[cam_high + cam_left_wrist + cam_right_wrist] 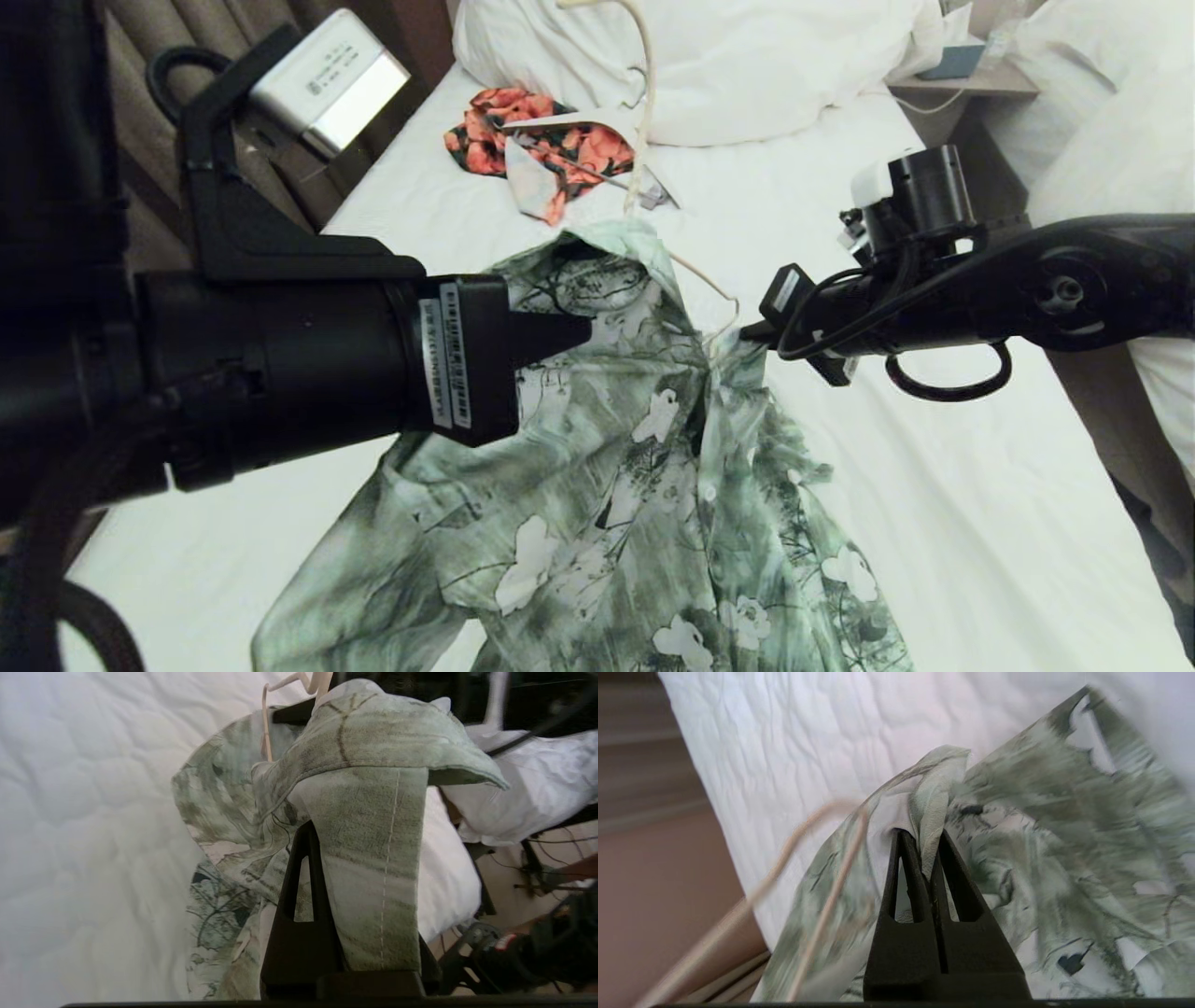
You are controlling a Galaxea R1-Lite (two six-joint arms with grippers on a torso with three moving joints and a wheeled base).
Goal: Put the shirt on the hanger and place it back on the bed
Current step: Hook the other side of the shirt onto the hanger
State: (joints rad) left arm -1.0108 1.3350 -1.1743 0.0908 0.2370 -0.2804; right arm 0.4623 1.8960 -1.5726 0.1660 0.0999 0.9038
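The green and white flowered shirt [616,504] is lifted by its collar end between both grippers, and its lower part lies on the bed [952,485]. My left gripper [581,336] is shut on the shirt's left front near the collar. In the left wrist view a stitched band of the shirt [373,868] covers one side of that gripper [341,840]. My right gripper [749,330] is shut on a fold of the shirt's right front [931,812]. The cream wire hanger [646,112] rises from the collar, one arm showing near the right gripper, and it appears blurred in the right wrist view [831,872].
An orange-and-black floral garment [560,145] lies farther up the bed. Beyond it are the bulky white duvet and pillow [747,65]. A nightstand [971,79] and another white bed [1120,149] stand to the right. Curtains [149,56] hang on the left.
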